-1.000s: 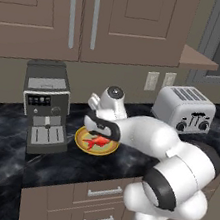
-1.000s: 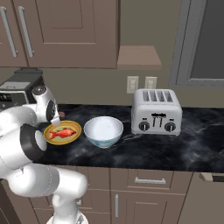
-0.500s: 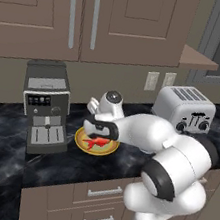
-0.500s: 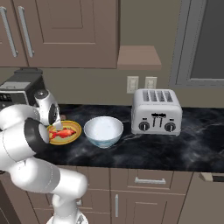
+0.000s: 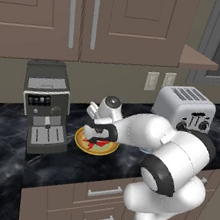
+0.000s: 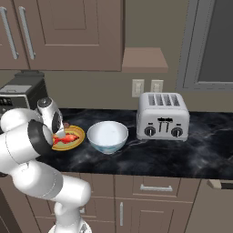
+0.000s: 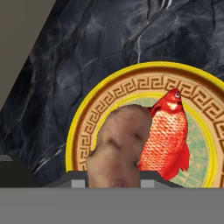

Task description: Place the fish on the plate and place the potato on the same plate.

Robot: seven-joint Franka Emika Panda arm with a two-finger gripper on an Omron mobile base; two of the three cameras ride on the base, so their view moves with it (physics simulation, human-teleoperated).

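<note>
Potato (image 7: 118, 144) clamped between the tips of the gripper (image 7: 113, 183), hung over the far rim of the plate (image 7: 131, 74) beside the fish (image 7: 168, 131), which already lay flat on it. Best lowered straight down onto bare plate left of the fish, released only once resting, then lifted clear without nudging either.
</note>
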